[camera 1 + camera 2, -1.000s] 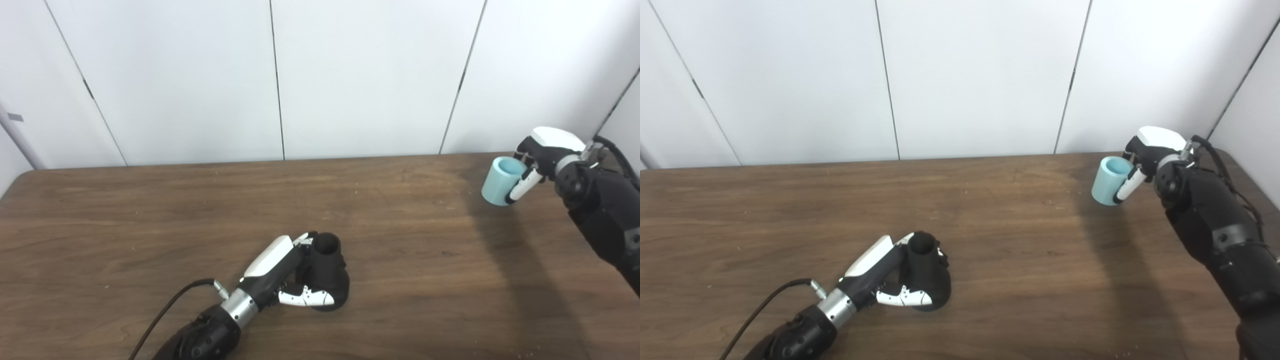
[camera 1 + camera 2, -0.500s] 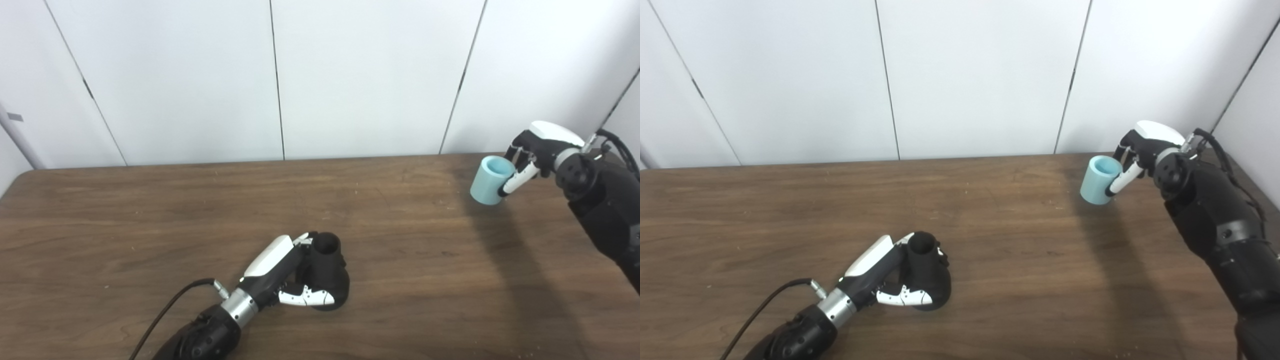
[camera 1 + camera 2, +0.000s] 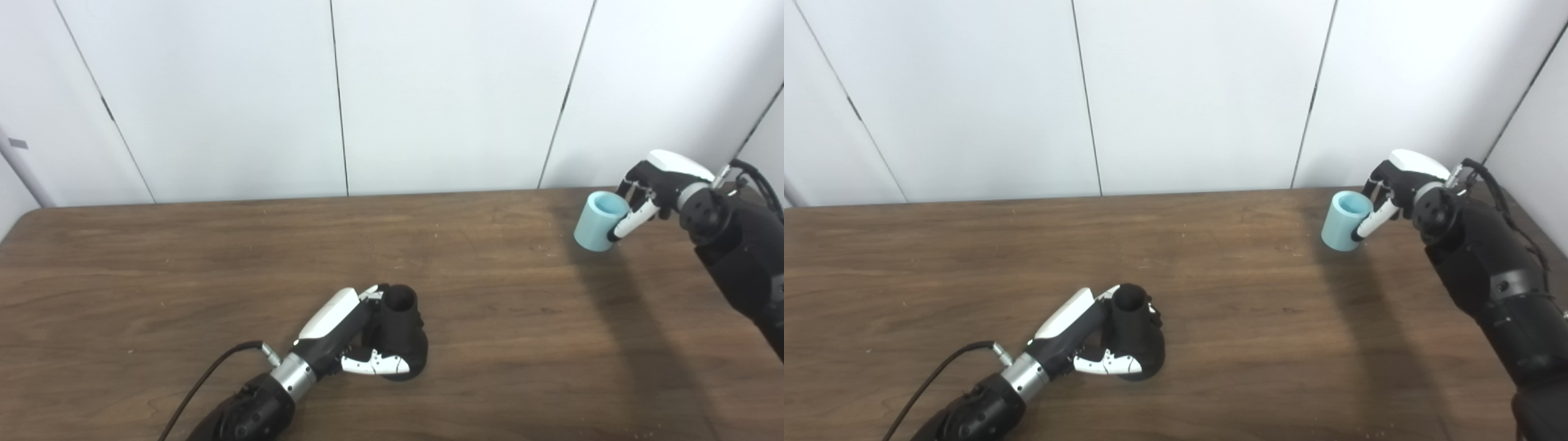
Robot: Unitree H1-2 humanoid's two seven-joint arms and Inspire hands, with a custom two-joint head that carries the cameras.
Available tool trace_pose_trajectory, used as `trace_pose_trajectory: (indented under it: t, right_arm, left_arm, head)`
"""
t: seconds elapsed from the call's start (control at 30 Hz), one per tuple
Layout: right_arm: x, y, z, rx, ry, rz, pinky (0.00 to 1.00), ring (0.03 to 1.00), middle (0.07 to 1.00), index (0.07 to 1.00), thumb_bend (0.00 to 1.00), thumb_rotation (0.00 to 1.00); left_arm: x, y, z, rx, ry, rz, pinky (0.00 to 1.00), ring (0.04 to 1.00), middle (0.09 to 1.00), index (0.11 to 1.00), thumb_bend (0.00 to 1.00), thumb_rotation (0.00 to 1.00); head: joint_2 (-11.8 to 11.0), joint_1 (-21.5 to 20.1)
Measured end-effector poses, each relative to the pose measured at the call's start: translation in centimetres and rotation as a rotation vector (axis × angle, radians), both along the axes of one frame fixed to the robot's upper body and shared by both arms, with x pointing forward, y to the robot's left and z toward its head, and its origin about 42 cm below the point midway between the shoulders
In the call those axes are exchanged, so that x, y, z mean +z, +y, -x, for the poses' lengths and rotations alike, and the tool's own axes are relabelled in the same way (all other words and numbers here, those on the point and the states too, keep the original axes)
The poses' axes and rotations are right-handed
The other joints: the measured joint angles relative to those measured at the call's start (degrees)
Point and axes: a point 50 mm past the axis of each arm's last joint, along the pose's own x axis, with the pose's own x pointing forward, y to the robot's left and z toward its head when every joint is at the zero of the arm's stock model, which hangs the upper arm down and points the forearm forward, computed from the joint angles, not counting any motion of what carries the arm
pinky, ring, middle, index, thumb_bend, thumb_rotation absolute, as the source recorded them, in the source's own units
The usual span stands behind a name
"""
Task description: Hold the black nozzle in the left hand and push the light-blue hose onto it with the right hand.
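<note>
While your left robot hand [image 3: 343, 334] clasps the black nozzle [image 3: 398, 334] on the surface [image 3: 184, 263], your right robot hand [image 3: 652, 184] grips the light-blue hose [image 3: 593, 214], standing on the table, well apart.

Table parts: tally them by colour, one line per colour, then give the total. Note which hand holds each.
Black: 1, the black nozzle, held by the left hand on the table.
Light blue: 1, the light-blue hose, held on the table by the right hand.
Total: 2
</note>
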Motion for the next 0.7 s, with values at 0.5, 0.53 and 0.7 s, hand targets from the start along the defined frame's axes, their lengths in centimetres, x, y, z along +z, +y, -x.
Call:
trace_pose_trajectory:
  t: [0.5, 0.53, 0.7]
  right_arm:
    - [-0.26, 0.21, -0.06, -0.011, -0.022, 0.085, 0.70, 0.890, 0.926, 0.806, 0.97, 0.13]
    - [-0.32, 0.18, -0.08, -0.013, -0.024, 0.086, 0.70, 0.889, 0.927, 0.810, 0.97, 0.13]
    - [-0.75, 0.23, -0.15, -0.017, -0.015, 0.079, 0.69, 0.888, 0.928, 0.829, 0.96, 0.11]
  left_arm:
    - [0.02, 0.02, 0.00, 0.000, -0.002, 0.000, 0.88, 0.803, 0.707, 0.408, 0.41, 0.49]
    - [0.02, 0.02, 0.00, 0.000, -0.002, 0.000, 0.88, 0.803, 0.707, 0.408, 0.41, 0.49]
    - [0.03, 0.02, 0.00, 0.000, -0.002, -0.001, 0.87, 0.803, 0.706, 0.409, 0.41, 0.49]
  head:
    - [0.18, 0.00]
    - [0.18, 0.00]
    - [0.26, 0.00]
